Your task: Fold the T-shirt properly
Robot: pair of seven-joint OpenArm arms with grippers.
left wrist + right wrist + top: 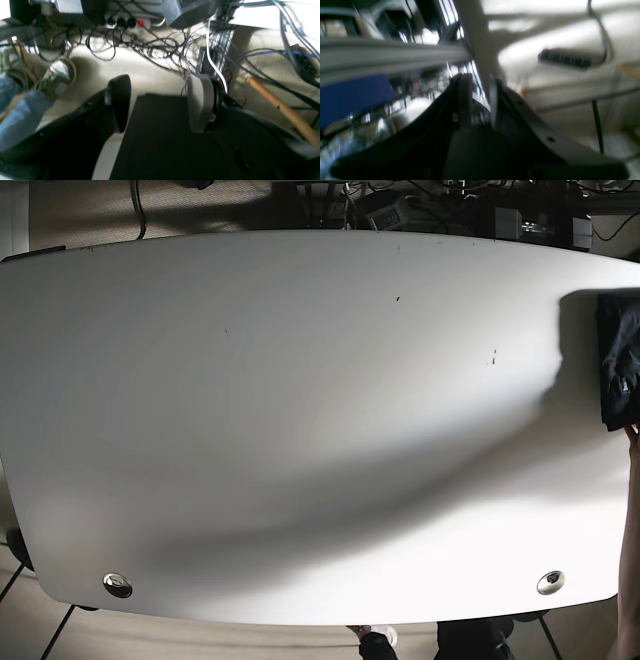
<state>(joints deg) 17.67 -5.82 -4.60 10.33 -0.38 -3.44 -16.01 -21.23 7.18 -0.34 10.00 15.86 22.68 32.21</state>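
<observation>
The dark folded T-shirt (620, 360) is lying at the white table's (300, 430) far right edge. Left gripper (160, 100) is gaping empty; right gripper (476, 100) is nearly closed, empty. Both should approach the cloth's corners squarely.

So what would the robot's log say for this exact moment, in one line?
stage: not started | T-shirt: dark bundle at table edge, person's hand beside it | left gripper: open, empty | right gripper: blurred, state unclear

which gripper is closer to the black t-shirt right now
Probably left: the black T-shirt lies at the table's left-arm edge. Neither the left gripper nor the right gripper is over the table.
</observation>
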